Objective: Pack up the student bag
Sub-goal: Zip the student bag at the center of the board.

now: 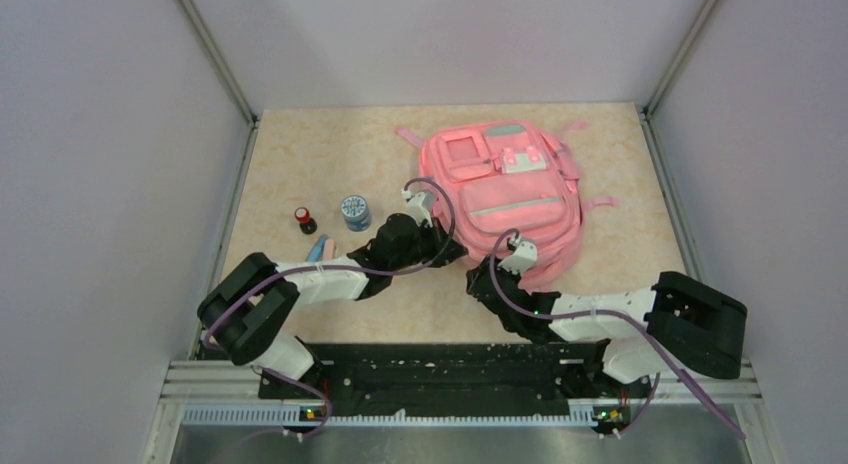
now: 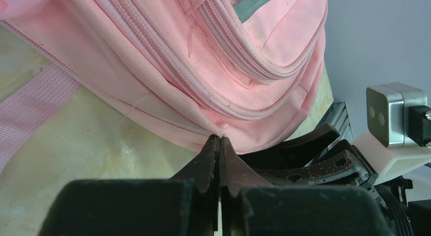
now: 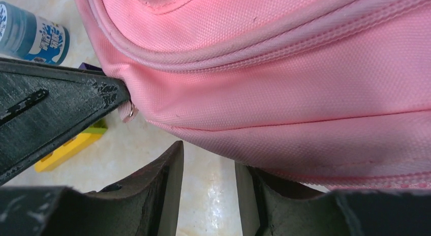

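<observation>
Student bag [image 1: 515,199]: it lies flat on the desk [image 1: 330,144], front pockets up, right of centre, its near edge turned towards my arms.
Handling: I judge it soft and floppy and probably light. The fabric will sag and fold rather than hold its shape, so one pinch will drag it, not lift it.
Where to hold: seams, straps and zip pulls look like the firm parts. The woven panels between them look likely to bunch or slip.
Zips: the tracks I can see run closed, so opening seems to be the step in hand.
Left gripper [image 2: 219,140]: the jaws are pressed together with their tips at the bag's lower seam. I take it to be pinching the edge there, beside a small metal ring [image 3: 130,112].
Right gripper [image 3: 206,182]: the jaws are parted a little and hold nothing, with one finger against the bag's underside edge.
Risk: pulling the zip without bracing would slide the whole bag.
Nearby: a blue-labelled bottle [image 1: 354,211] and a red-capped bottle [image 1: 304,220] stand left of the bag, and a yellow block [image 3: 66,150] lies close by.
</observation>
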